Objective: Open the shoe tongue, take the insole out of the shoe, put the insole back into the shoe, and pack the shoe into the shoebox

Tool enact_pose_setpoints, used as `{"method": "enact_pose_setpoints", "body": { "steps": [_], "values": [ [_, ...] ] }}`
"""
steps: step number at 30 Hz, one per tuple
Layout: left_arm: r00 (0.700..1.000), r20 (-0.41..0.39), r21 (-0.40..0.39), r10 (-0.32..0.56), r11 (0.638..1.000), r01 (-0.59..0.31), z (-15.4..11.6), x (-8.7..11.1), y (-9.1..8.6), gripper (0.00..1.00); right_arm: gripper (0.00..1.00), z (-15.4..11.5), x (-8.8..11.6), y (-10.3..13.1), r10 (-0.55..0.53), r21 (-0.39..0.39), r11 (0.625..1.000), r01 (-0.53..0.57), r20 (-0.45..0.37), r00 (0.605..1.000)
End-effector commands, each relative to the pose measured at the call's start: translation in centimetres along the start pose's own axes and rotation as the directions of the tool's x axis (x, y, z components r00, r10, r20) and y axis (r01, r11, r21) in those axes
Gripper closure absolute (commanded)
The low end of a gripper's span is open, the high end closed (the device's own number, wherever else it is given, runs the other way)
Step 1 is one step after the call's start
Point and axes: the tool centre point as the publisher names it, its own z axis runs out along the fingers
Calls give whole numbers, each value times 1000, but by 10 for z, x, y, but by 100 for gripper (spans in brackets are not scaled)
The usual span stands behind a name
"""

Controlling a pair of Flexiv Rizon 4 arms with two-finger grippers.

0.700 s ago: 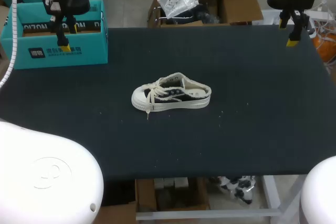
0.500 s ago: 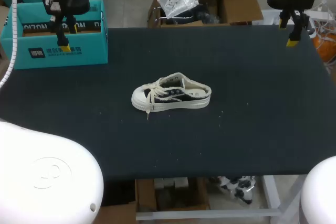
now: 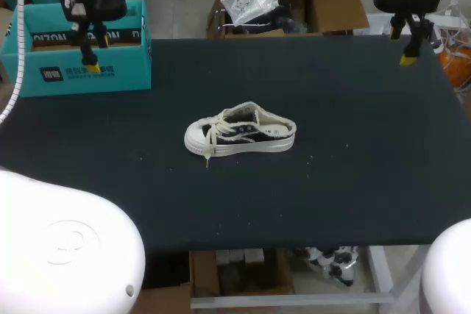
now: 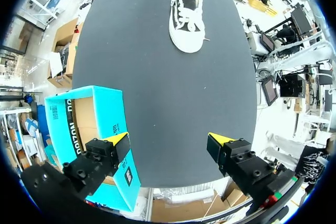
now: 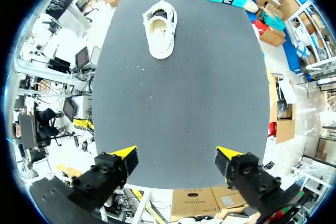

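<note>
Overhead: shows shoe (image 3: 240, 138) upright in middle of desk (image 3: 353, 182), well apart from box (image 3: 81, 56) at far left corner. Left wrist: left jaws spread, empty, hanging over box edge, shoe (image 4: 187, 19) far ahead. Right wrist: right jaws spread likewise, empty, likely parked clear ahead of first step.

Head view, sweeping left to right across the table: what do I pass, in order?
shoebox → shoe → right gripper. The left gripper overlaps the shoebox, so it is left out of the order.
</note>
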Motion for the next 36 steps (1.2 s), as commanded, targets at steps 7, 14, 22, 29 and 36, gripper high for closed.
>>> {"method": "enact_pose_setpoints", "body": {
  "steps": [7, 14, 22, 29, 36],
  "values": [
    [951, -24, 2, -308, 951, 309, 23, 32, -21, 0, 0, 47, 26, 29, 36, -243, 969, -35, 2, 999],
    [821, -91, -6, -563, 825, 565, 30, 45, -37, 0, 0, 82, 41, 64, 65, -395, 916, -70, -26, 998],
    [705, -21, 6, -709, 705, 709, 37, 53, -50, 0, 0, 114, 49, 101, 90, -487, 866, -115, -75, 993],
    [705, -21, 6, -709, 705, 709, 37, 53, -50, 0, 0, 113, 50, 103, 80, -485, 868, -107, -76, 994],
    [705, -21, 6, -709, 705, 709, 37, 53, -50, 0, 0, 113, 50, 103, 80, -485, 868, -107, -76, 994]
  ]
}}
